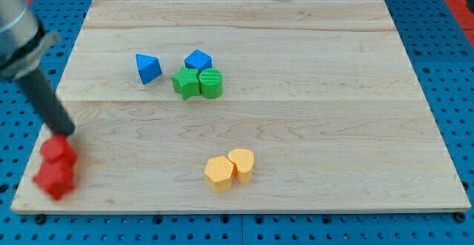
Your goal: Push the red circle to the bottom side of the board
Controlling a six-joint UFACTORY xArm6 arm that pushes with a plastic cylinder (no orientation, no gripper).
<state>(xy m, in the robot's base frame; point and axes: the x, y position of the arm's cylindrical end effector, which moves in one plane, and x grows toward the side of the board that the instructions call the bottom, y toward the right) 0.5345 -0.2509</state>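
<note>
- The arm enters from the view's top left corner as a blurred grey body, and the dark rod goes down from it, slanted toward the view's lower right.
- My tip (67,132) is at the lower end of the rod, near the left edge of the wooden board (296,126). The rod has no jaws, so it holds nothing; it can only push.
- Just below my tip are two red blocks, both blurred. The upper red block (58,150) seems to touch the tip, but the blur does not let me say it surely.
- The lower red block (53,178) is just under the first one and touches it, close to the board's bottom left corner. I cannot tell which of the two is the circle, because their outlines are smeared.
- To the right of my tip and higher in the view lies a blue block (147,68) with a pointed, triangle-like shape, well apart from the tip.
- Further right is a second blue block (198,59), more like a cube with angled faces.
- Under it, touching each other, are a green star-shaped block (186,82) and a green round block (211,83) with a ribbed top.
- To the right of my tip and lower, near the board's bottom edge, two yellow blocks touch: a yellow hexagon-like block (218,172) and a yellow rounded block (241,163).
- The board is light wood with visible grain and long plank lines; it lies on a blue perforated surface (452,67).
</note>
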